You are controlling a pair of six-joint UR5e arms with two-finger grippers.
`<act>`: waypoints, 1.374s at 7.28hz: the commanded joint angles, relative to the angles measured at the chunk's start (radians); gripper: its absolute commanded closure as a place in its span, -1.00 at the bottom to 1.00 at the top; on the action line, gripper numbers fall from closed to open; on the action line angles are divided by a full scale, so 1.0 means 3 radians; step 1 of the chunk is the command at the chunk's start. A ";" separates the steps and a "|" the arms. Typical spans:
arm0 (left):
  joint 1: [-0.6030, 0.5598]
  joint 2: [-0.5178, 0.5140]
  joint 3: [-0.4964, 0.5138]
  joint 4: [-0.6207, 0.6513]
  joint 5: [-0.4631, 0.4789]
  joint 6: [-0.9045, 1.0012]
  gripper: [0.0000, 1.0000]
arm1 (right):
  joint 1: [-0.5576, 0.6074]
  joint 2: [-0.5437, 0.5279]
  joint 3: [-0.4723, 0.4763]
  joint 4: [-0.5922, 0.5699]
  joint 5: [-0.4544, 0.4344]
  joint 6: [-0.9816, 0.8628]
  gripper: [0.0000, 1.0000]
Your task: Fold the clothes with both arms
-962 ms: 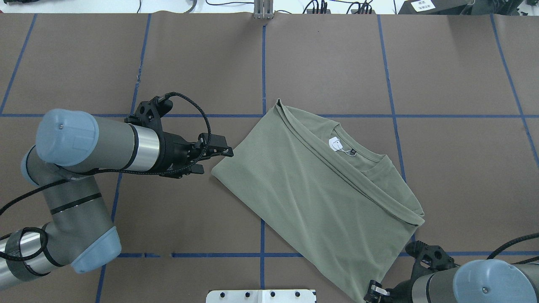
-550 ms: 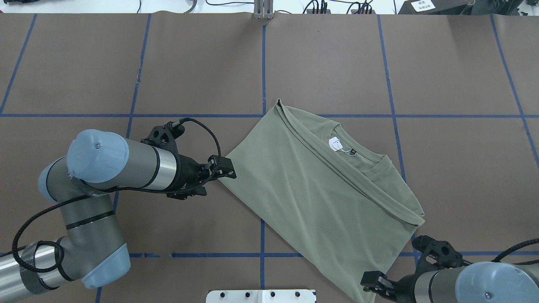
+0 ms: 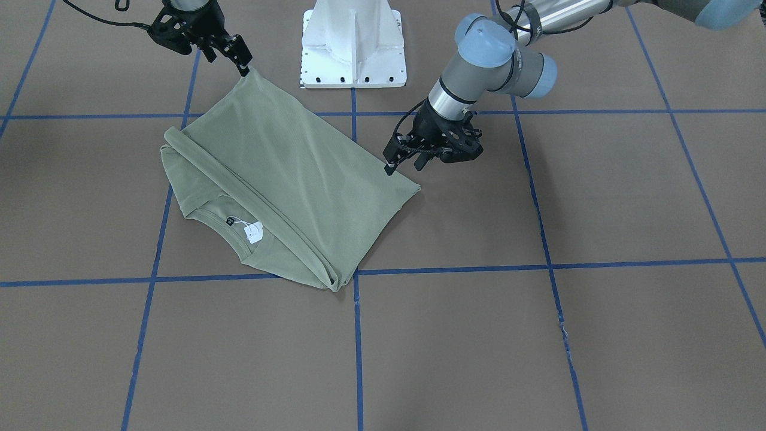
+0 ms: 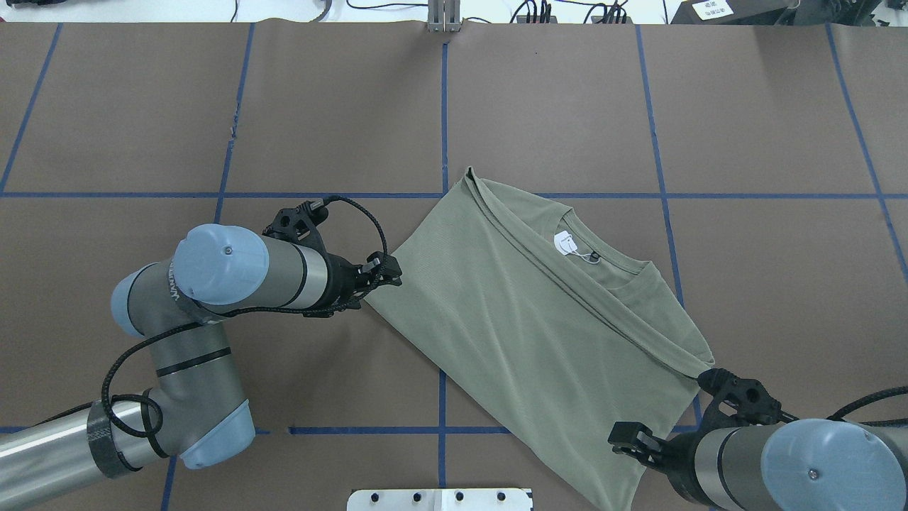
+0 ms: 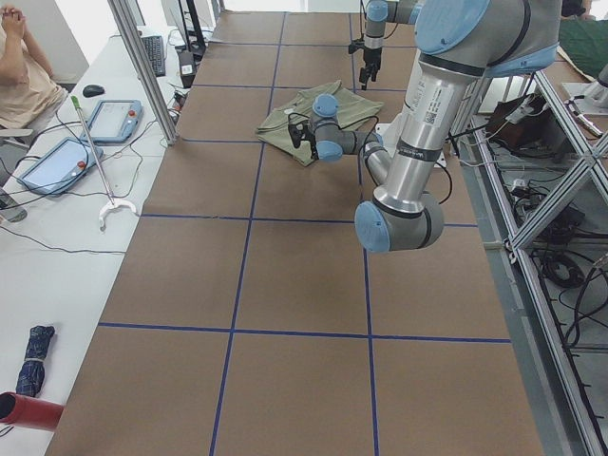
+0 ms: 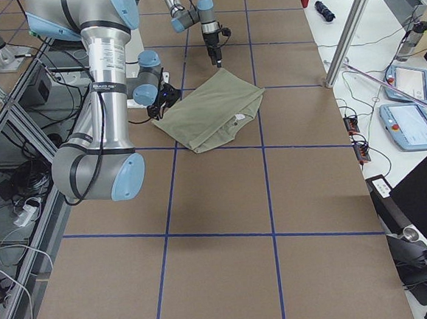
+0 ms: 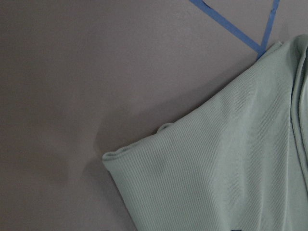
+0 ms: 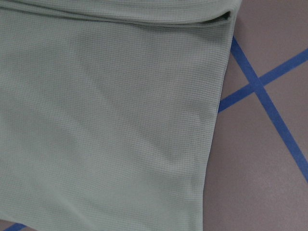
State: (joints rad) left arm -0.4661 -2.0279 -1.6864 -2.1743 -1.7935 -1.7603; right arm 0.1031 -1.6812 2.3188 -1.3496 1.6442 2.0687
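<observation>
The pale sage-green shirt (image 4: 539, 319) lies folded and flat on the brown table, its white neck tag (image 4: 565, 243) facing up. It also shows in the front view (image 3: 287, 173). My left gripper (image 4: 379, 280) is low at the shirt's left corner, jaws apart, holding nothing; the front view shows it too (image 3: 402, 163). The left wrist view shows that corner (image 7: 110, 159) lying on the table. My right gripper (image 4: 635, 443) is at the shirt's near right edge, open and empty, and also shows in the front view (image 3: 238, 57). The right wrist view shows flat cloth (image 8: 106, 120).
The white pedestal base (image 3: 353, 48) stands at the table's near edge, between the arms. Blue tape lines (image 4: 443, 106) grid the brown table. An operators' desk with tablets (image 5: 66, 152) and a seated person (image 5: 24, 66) lies beyond the far side.
My left arm has lowered its gripper at the shirt's left corner. My right gripper has moved forward onto the shirt's near right edge. The shirt has not moved.
</observation>
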 commanded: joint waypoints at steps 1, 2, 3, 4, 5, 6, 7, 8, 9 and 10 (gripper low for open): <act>-0.0001 -0.0010 0.0099 0.0002 0.0072 0.0003 -0.50 | 0.0136 0.0183 -0.0074 -0.0011 -0.0040 -0.0018 -1.00; -0.0001 -0.0010 0.0129 0.0007 0.0118 0.0003 -0.45 | 0.0177 0.0214 -0.0161 -0.0006 -0.0055 -0.0018 -1.00; -0.0001 -0.0010 0.0160 0.0007 0.0129 0.0003 -0.40 | 0.0208 0.0220 -0.0187 -0.0006 -0.0056 -0.0018 -1.00; -0.0001 -0.0005 0.0166 0.0007 0.0134 0.0003 -0.29 | 0.0224 0.0225 -0.0187 -0.0006 -0.0056 -0.0023 -1.00; -0.0001 0.0005 0.0196 0.0007 0.0139 0.0003 -0.19 | 0.0244 0.0225 -0.0192 -0.0006 -0.0051 -0.0024 -1.00; -0.0001 0.0010 0.0201 0.0007 0.0174 0.0003 0.24 | 0.0254 0.0230 -0.0187 -0.0006 -0.0050 -0.0024 -1.00; -0.0006 0.0015 0.0201 0.0007 0.0180 0.0003 0.93 | 0.0260 0.0255 -0.0187 -0.0006 -0.0045 -0.0018 -1.00; -0.0011 0.0041 0.0201 0.0012 0.0180 0.0033 1.00 | 0.0270 0.0286 -0.0187 -0.0011 -0.0045 -0.0018 -1.00; -0.0026 0.0046 0.0196 0.0012 0.0180 0.0165 1.00 | 0.0270 0.0291 -0.0187 -0.0006 -0.0045 -0.0013 -1.00; -0.0113 0.0051 0.0196 0.0038 0.0180 0.0323 1.00 | 0.0275 0.0291 -0.0187 -0.0011 -0.0045 -0.0013 -1.00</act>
State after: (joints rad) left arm -0.4783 -2.0153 -1.6270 -2.1690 -1.7398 -1.7143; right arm 0.1839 -1.5959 2.2626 -1.3521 1.6305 2.0641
